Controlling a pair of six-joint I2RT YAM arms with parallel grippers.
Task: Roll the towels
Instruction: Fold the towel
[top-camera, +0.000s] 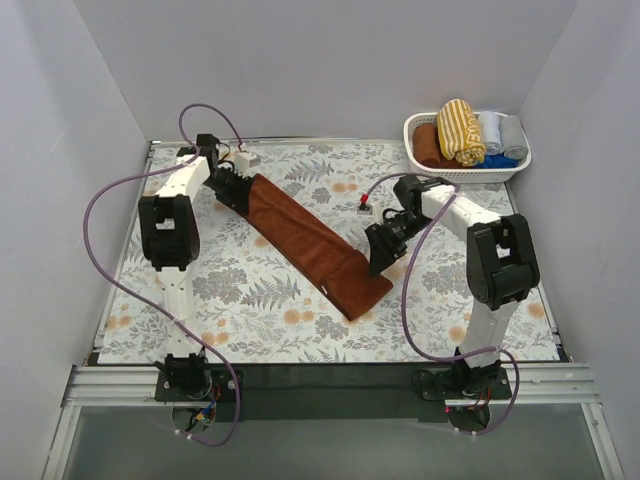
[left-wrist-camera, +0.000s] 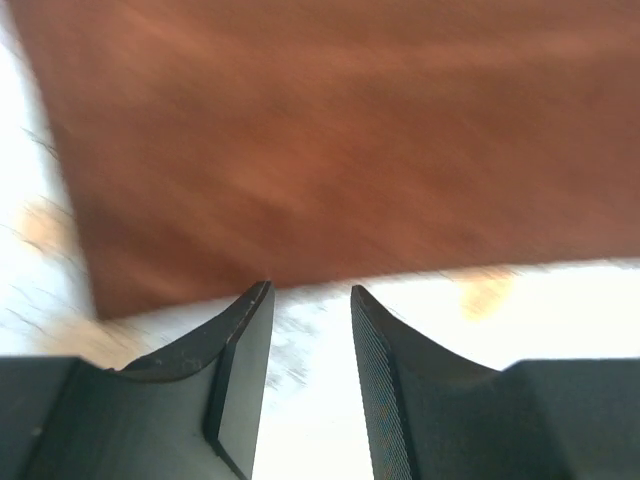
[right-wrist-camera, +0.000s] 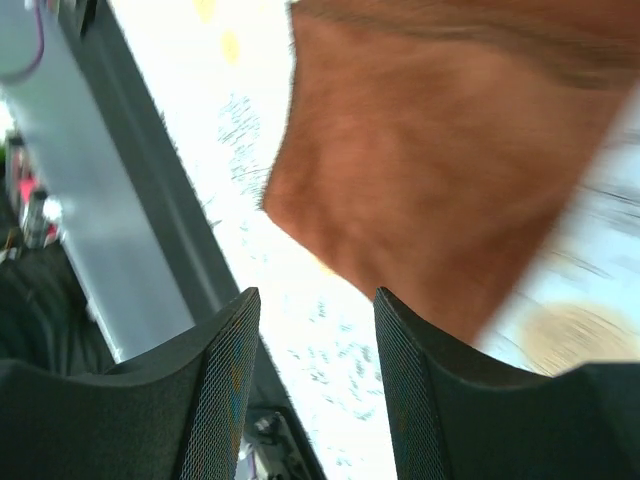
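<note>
I see the rust-brown towel (top-camera: 310, 245) lying flat as one long strip on the desk (top-camera: 240, 290). It slants from near the far left corner down toward the middle, its lower end closer to the right edge.

My left hand (top-camera: 232, 190) sits at the towel's far end. On its wrist camera the left hand (left-wrist-camera: 310, 292) is narrowly parted, with only bare desk between the fingers and the towel's edge just past the tips. It holds nothing.

My right hand (top-camera: 380, 250) is just beside the towel's near end, on its right side. From the wrist, the right hand (right-wrist-camera: 315, 295) is parted a bit wider, nothing pinched, the towel's corner just ahead.

The mustard-yellow striped towel (top-camera: 460, 128) lies rolled in the white basket (top-camera: 415, 125) at the far right corner, beside a brown roll (top-camera: 428, 145), grey rolls (top-camera: 500, 130) and some blue cloth (top-camera: 495, 160).
</note>
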